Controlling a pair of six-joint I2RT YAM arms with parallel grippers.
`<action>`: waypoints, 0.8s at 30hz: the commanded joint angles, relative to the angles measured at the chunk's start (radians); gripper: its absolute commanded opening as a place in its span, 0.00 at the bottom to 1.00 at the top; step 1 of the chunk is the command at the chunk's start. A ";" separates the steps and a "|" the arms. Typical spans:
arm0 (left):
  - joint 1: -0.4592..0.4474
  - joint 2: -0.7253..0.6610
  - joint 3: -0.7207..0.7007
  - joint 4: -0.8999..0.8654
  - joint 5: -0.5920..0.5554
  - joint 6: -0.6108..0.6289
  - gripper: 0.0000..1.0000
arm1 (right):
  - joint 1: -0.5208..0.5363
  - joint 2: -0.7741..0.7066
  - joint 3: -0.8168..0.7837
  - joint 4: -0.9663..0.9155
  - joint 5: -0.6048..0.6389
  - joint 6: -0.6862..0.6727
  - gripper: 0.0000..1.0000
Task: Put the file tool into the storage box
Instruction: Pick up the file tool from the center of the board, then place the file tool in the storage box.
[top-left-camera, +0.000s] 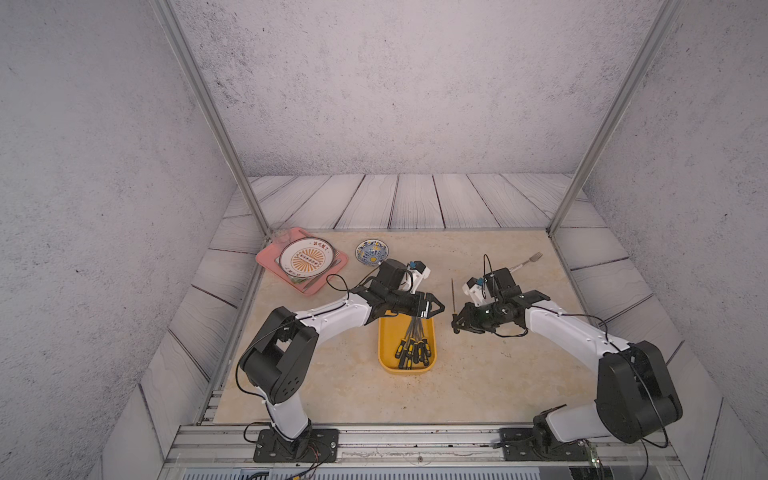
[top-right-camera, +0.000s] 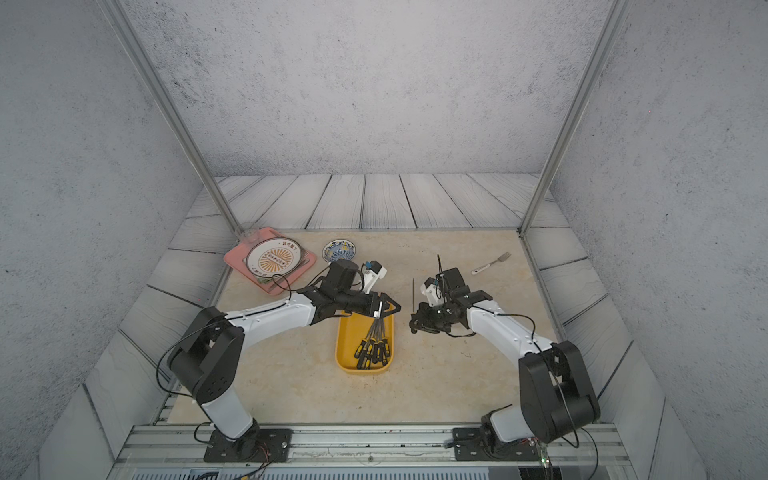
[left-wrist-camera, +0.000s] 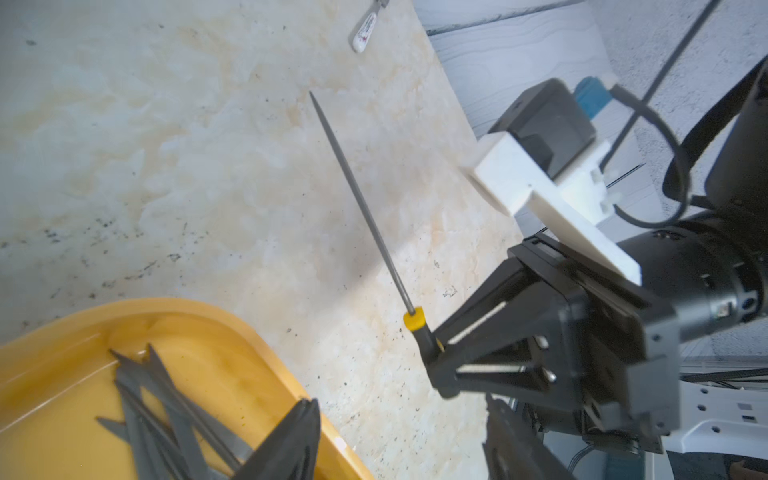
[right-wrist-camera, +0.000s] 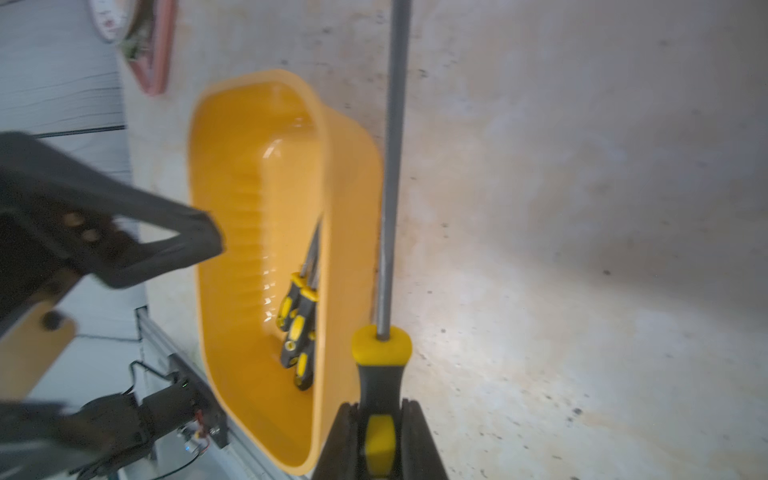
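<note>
My right gripper (top-left-camera: 456, 322) (right-wrist-camera: 380, 440) is shut on the black-and-yellow handle of the file tool (top-left-camera: 453, 295) (right-wrist-camera: 392, 166). It holds the file just right of the storage box, with the grey shaft pointing toward the far side. The storage box (top-left-camera: 387, 332) (top-right-camera: 347, 332) is a shallow yellow tray at table centre holding several files (top-left-camera: 413, 349). My left gripper (top-left-camera: 438, 305) (left-wrist-camera: 399, 449) hangs open and empty over the box's far right corner. In the left wrist view the held file (left-wrist-camera: 361, 203) and the box rim (left-wrist-camera: 266, 345) both show.
A pink tray (top-left-camera: 270, 259) with a patterned plate sits at the far left, and a small blue bowl (top-left-camera: 372, 251) stands beside it. A fork (top-left-camera: 528, 262) lies at the far right. Metal frame posts stand at the table's back corners.
</note>
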 joint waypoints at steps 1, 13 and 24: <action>-0.005 0.025 0.029 0.048 0.037 -0.036 0.70 | 0.012 -0.014 0.025 0.027 -0.193 -0.036 0.00; -0.006 0.088 0.065 0.091 0.034 -0.071 0.61 | 0.084 -0.053 0.052 0.020 -0.253 -0.111 0.00; -0.002 -0.013 -0.051 -0.105 -0.012 0.089 0.08 | 0.085 -0.033 0.070 -0.024 -0.163 -0.098 0.35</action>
